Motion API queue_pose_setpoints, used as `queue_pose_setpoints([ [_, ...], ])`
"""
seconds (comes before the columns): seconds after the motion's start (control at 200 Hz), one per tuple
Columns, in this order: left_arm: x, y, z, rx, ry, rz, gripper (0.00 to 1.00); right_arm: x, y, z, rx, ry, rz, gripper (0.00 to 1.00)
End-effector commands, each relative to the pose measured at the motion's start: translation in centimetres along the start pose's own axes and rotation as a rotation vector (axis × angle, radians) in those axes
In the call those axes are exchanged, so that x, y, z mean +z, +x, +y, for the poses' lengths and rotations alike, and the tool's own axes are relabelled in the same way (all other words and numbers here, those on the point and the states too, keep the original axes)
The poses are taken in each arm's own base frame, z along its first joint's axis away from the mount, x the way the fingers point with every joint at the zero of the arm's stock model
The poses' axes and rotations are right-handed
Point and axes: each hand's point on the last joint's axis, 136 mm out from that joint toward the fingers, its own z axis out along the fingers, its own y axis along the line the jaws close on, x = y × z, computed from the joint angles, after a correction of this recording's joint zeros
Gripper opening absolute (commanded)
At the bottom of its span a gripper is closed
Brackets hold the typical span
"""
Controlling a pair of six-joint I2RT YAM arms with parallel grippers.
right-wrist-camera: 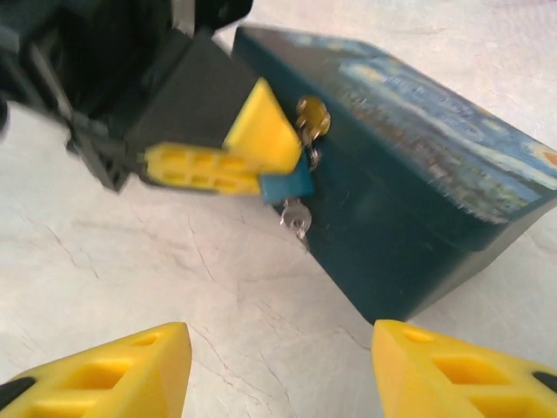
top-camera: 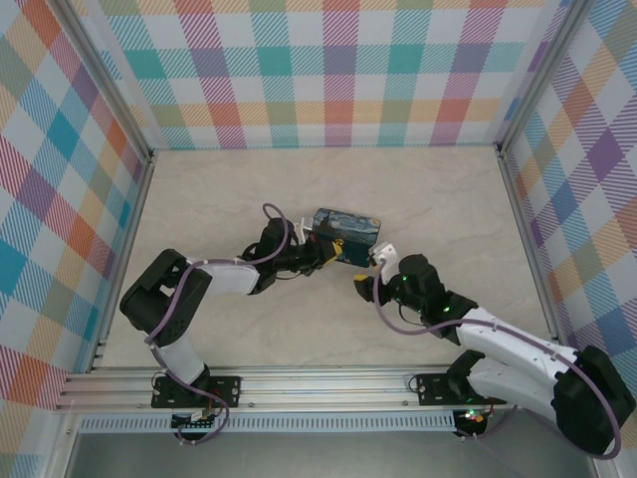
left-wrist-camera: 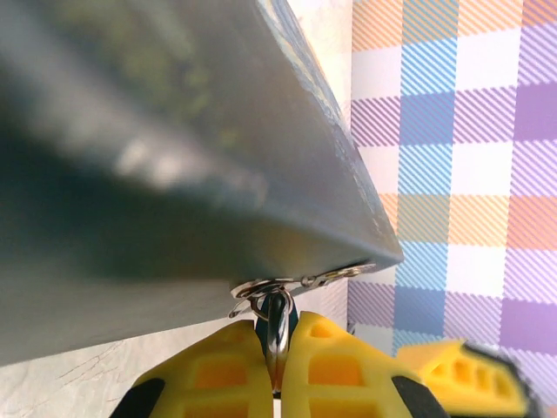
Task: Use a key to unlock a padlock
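Left pincer [left-wrist-camera: 277, 359] pinches padlock [right-wrist-camera: 285, 185] at middle of tin's front; key [right-wrist-camera: 297, 219] hangs just beneath, long axis downward. Right pincer [right-wrist-camera: 278, 374] spread, free; key lies just ahead of it.

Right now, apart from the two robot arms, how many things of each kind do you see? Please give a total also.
tin box: 1
padlock: 1
key: 1
Total: 3
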Motion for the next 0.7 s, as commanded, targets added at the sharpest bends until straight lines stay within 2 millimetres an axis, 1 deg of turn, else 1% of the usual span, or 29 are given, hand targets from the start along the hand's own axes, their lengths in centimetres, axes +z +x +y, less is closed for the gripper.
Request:
queue_pose_setpoints([
  [0.0, -1.0, -1.1, -1.6, -0.086, 0.03, -0.012, 0.0, 0.9, 0.5, -1.0, -0.132, 0.18, -0.004, 0.57],
  [0.065, -1.3, -1.3, -1.7, -0.107, 0.034, -0.01, 0.0, 1.6, 0.4, -0.1, -0.183, 0.199, -0.01, 0.57],
  [0.085, -1.3, -1.3, -1.8, -0.112, 0.034, -0.009, 0.0, 1.9, 0.3, 0.1, -0.23, 0.206, -0.008, 0.56],
  [0.16, -1.5, -1.3, -1.8, -0.128, 0.028, -0.002, 0.0, 2.7, -0.1, 0.8, -0.306, 0.207, 0.0, 0.54],
  [0.34, -1.8, -1.1, -2.0, -0.146, 0.03, 0.015, 0.0, 4.1, -1.1, 1.0, -0.405, 0.221, -0.003, 0.53],
  [0.455, -1.9, -1.0, -2.1, -0.148, 0.037, 0.022, 0.0, 4.9, -1.3, 1.0, -0.449, 0.234, -0.001, 0.51],
  [0.62, -2.0, -0.8, -2.4, -0.147, 0.045, 0.036, 0.0, 5.8, -1.6, 0.7, -0.458, 0.235, -0.003, 0.47],
  [0.695, -2.0, -0.7, -2.5, -0.148, 0.049, 0.043, 0.0, 6.0, -1.8, 0.4, -0.465, 0.242, -0.001, 0.43],
])
